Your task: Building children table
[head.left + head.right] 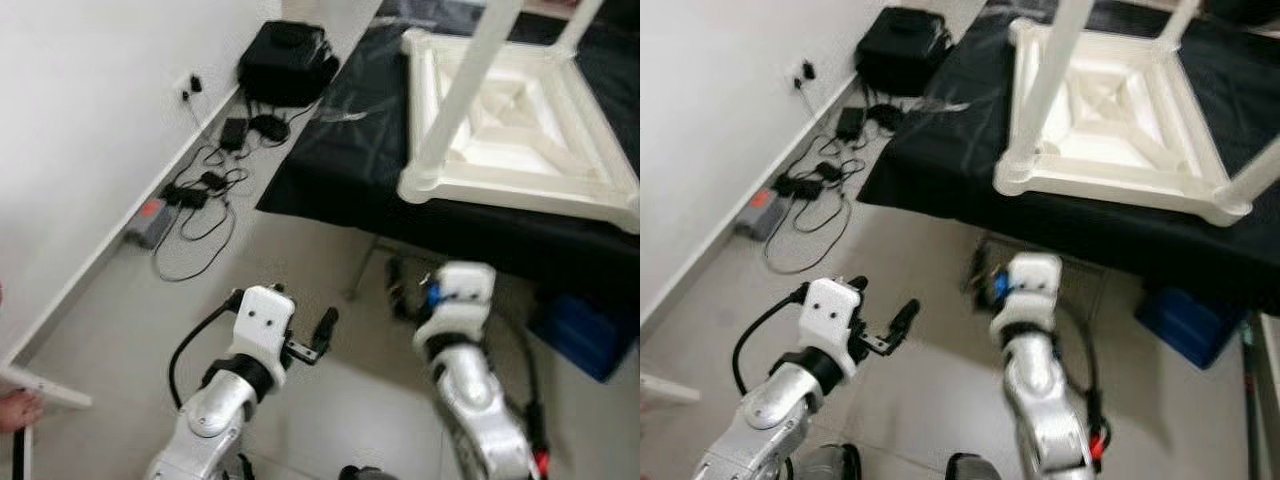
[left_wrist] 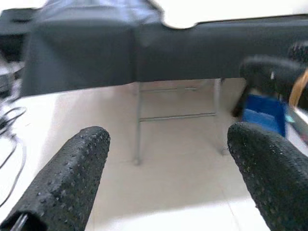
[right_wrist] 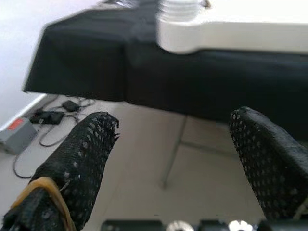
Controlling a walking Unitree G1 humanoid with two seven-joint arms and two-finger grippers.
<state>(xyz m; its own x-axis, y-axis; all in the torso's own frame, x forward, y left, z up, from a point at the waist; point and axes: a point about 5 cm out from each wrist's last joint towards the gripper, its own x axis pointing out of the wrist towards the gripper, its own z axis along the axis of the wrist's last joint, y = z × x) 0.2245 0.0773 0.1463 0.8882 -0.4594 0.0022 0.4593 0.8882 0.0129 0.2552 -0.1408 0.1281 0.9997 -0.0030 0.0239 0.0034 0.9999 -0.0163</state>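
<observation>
1. Lying upside down on the black-covered bench [image 1: 330, 190], the white table [image 1: 520, 120] sits near the bench's front edge, with legs [image 1: 465, 90] standing up from its corners.
2. Both claws hang at about bench-top height in front of the bench, well apart from the table. The left claw [image 2: 168, 159] is spread wide and holds nothing; the right claw [image 3: 178, 154] is also spread wide and empty.
3. Risk, as I judge it: the table's front corner lies close to the bench edge, so a push from a rising claw could slide it on the cloth or tip it off.
4. A raised arm could also knock an upright leg sideways and strain its joint.
5. Cables [image 1: 200, 200] and a power strip [image 1: 150, 222] trail on the floor along the wall; a step that way could snag them.
6. Count: one table, three legs visible in the right eye view, two claws, one black bag [image 1: 288, 60], one blue box [image 1: 580, 340] under the bench.
</observation>
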